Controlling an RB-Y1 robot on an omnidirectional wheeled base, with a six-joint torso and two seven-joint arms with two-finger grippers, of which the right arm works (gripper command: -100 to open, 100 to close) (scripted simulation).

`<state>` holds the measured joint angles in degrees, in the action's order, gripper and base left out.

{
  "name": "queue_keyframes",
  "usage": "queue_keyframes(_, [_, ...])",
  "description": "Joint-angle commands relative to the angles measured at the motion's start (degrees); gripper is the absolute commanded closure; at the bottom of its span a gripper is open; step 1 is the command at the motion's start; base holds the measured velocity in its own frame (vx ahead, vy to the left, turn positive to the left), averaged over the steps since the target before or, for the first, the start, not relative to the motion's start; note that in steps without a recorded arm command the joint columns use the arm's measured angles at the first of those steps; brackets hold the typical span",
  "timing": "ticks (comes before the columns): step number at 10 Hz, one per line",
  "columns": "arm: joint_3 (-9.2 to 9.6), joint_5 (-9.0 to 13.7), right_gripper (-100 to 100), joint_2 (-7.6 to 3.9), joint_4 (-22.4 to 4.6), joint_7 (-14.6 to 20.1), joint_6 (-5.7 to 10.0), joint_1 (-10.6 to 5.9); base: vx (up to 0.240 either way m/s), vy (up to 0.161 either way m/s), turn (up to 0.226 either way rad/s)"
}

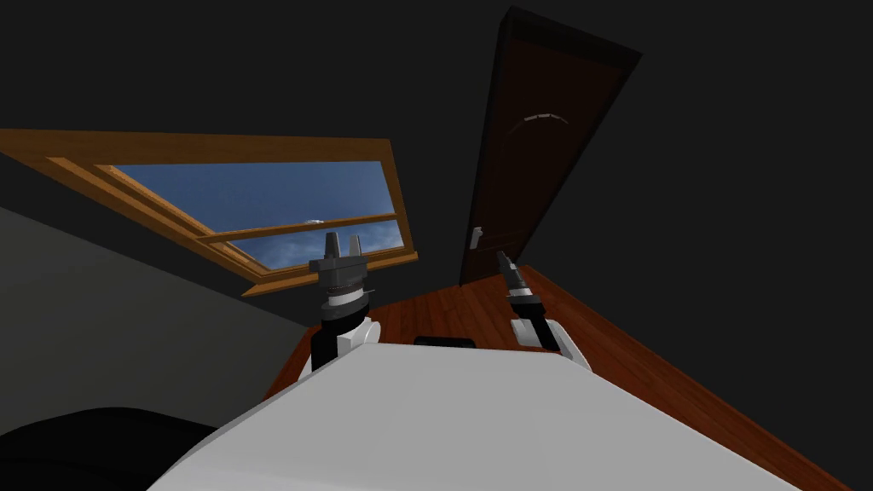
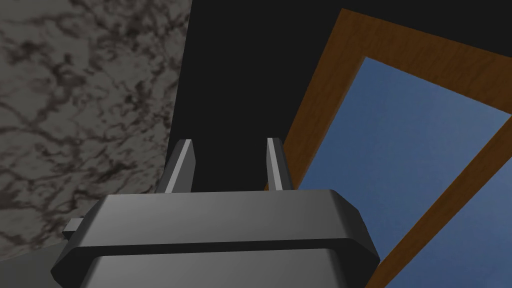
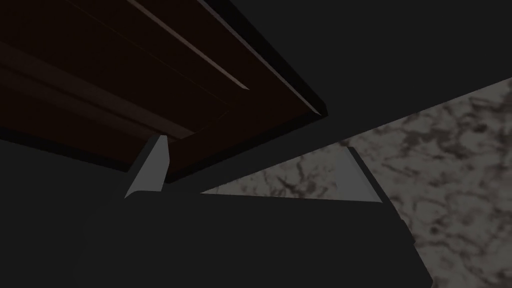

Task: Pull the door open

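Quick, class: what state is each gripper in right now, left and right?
Left gripper: open, holding nothing.
Right gripper: open, holding nothing, not on the door handle.

Room is dim. I see dark grey walls (image 1: 750, 187) and a reddish wood plank floor (image 1: 648, 366). A window (image 1: 256, 209) in an orange-brown wooden frame sits to the left, showing blue sky with faint cloud. Wrist cameras catch a grey marbled surface (image 2: 75, 100) with dark veins.
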<state>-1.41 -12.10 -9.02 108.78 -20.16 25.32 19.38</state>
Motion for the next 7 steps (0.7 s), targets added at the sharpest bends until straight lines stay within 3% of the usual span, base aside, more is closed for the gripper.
queue_keyframes(1, [-0.26,-1.6,-100,-0.92,-2.1,-1.8,0.18,-0.56,0.144,-0.089,0.054])
queue_keyframes(7, [-0.87,-5.5,-100,-2.86,-8.4,-6.5,1.16,-2.25,0.120,-0.065,0.047])
